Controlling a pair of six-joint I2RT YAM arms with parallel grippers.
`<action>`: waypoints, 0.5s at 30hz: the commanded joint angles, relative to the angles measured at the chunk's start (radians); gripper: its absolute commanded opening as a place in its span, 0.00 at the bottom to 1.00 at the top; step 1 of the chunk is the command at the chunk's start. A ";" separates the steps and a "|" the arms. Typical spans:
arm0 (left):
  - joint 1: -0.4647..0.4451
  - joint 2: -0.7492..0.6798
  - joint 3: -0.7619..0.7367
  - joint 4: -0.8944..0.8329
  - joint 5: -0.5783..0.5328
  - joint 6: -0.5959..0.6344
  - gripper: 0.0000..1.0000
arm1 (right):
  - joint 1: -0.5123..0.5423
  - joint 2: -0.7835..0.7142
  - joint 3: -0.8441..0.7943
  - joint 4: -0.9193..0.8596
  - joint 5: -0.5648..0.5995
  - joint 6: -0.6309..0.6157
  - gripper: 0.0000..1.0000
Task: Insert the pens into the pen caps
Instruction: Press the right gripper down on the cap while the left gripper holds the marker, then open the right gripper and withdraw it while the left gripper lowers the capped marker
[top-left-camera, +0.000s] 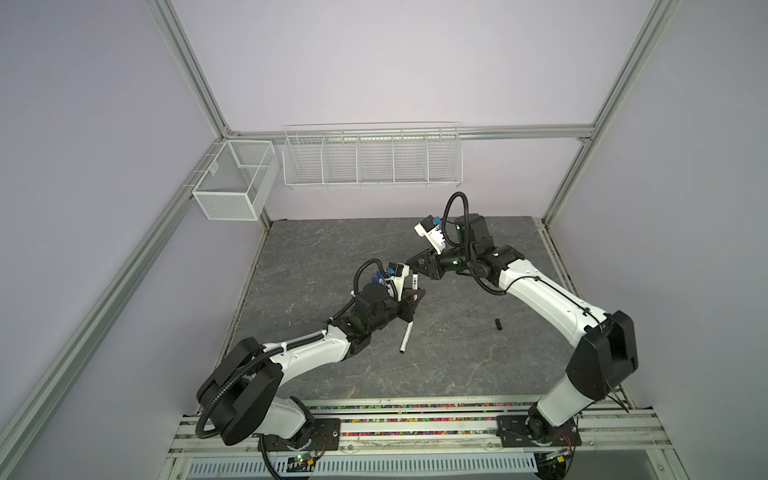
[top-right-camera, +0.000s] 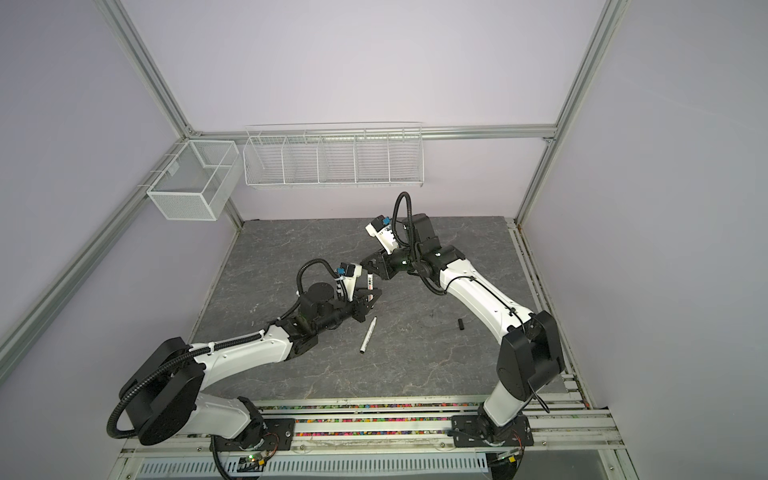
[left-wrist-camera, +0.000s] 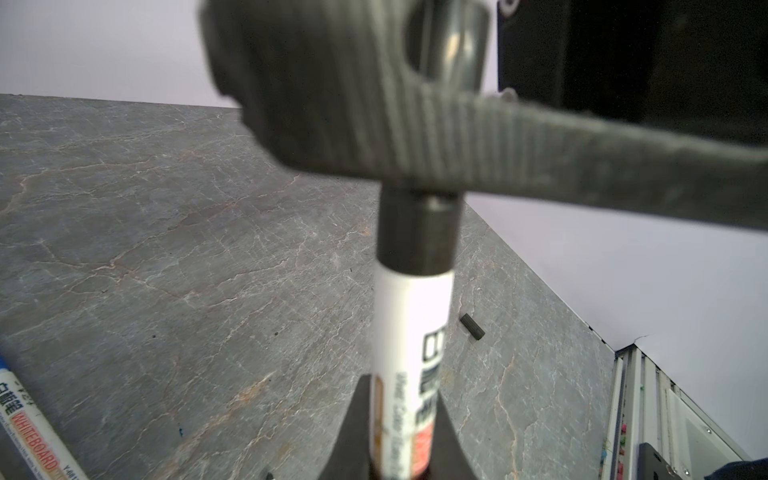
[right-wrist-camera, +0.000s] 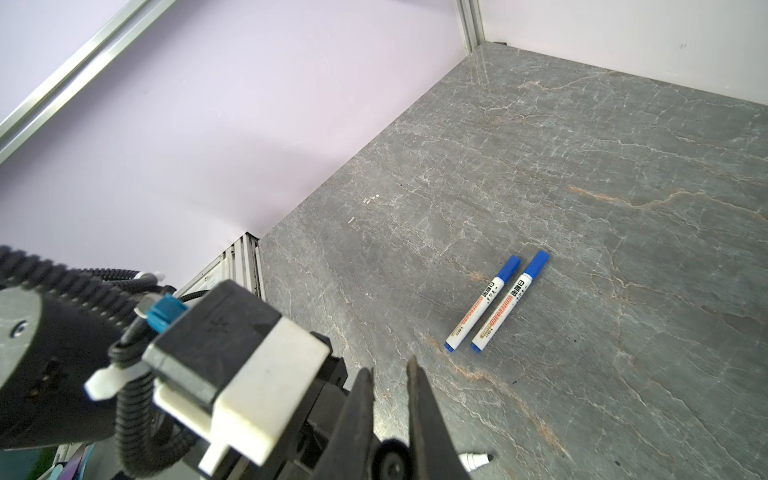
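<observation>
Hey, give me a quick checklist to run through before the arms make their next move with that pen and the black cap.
1. left jaws shut on held pen: ok.
2. right jaws shut on black cap: ok.
3. Cap in line with the pen's barrel: ok.
4. Cap pushed fully home: cannot tell.
5. uncapped pen and loose cap joined: not ok, they lie apart.
6. blue-capped pens finished: ok.

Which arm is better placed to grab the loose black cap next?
Likely right. The loose black cap lies right of centre, beside the right arm; the left gripper is shut on a pen.
</observation>
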 joint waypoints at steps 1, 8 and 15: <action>0.139 -0.130 0.188 0.556 -0.258 -0.126 0.00 | -0.006 0.033 -0.142 -0.531 -0.091 0.026 0.07; 0.131 -0.113 0.190 0.453 -0.215 -0.099 0.00 | -0.010 0.021 -0.139 -0.502 -0.131 0.043 0.07; 0.005 -0.097 0.152 0.211 -0.208 0.025 0.00 | -0.014 -0.006 -0.103 -0.465 -0.128 0.067 0.07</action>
